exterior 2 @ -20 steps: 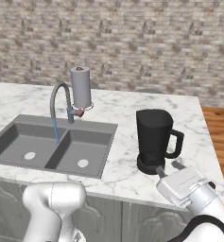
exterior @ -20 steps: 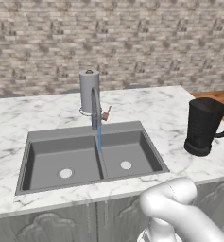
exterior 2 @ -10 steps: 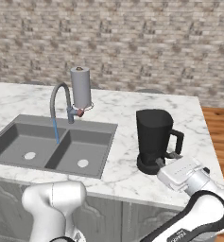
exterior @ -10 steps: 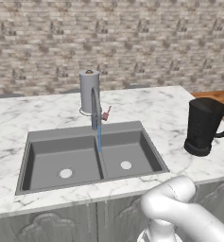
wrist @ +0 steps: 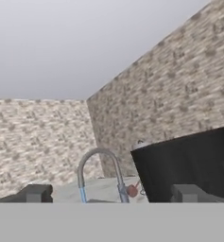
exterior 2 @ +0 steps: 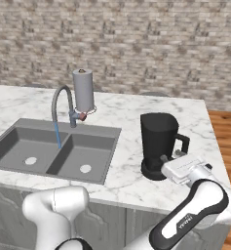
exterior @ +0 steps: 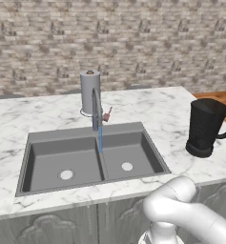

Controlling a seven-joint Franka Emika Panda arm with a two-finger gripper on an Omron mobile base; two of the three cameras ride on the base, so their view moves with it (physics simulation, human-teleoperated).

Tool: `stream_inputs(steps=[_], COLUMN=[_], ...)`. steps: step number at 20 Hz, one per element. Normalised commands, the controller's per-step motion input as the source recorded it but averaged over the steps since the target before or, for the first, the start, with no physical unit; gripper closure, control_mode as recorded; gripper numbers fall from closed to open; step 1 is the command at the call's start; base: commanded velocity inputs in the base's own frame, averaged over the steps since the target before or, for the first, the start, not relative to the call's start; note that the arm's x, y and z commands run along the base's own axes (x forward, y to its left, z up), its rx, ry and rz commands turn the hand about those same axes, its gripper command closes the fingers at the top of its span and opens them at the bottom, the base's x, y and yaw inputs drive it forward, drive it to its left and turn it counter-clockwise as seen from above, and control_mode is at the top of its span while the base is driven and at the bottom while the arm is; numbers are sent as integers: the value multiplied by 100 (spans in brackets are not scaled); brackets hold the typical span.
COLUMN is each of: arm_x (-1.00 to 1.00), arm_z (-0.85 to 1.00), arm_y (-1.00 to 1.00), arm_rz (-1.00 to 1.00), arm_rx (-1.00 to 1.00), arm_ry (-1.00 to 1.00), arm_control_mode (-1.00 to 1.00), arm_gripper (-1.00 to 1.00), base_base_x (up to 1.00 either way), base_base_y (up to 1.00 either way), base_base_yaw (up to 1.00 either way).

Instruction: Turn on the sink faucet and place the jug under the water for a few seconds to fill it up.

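Closing in on the jug [exterior 2: 158, 144], the robot's end effector [exterior 2: 164, 160] sits low beside the black pitcher's base near the front right edge of the counter [exterior: 162, 114], its fingers spread wide and holding nothing. Water [exterior: 100, 141] already falls in a thin blue stream from the sink faucet [exterior: 95, 107] into the sink [exterior: 62, 157], landing close to the centre divider, so the tap step looks finished and the pickup is the job in hand. The hand view shows the jug's dark wall [wrist: 189, 163] just to one side of the line between the fingertips, not yet between them. A sound grasp probably means centring the spread fingers on the loop handle [exterior 2: 183, 144] or the narrower lower body before pressing in, keeping the pitcher upright. Nudging the wide base first could slide or tip it toward the counter's right edge. The paper-towel roll [exterior: 88, 91] standing behind the faucet should be given room on the carry across.
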Motion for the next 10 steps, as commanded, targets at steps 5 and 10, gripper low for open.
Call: stream_inputs(steps=[5, 10], arm_x=[7, 13], arm_z=[-4, -7], arm_y=[-37, -33], arm_rz=[-6, -4], arm_rx=[-3, -3], arm_ry=[-3, -4], arm_control_mode=[-100, -100], arm_gripper=[-100, -100], base_base_x=[0, 0], base_base_y=[0, 0], base_base_yaw=[0, 0])
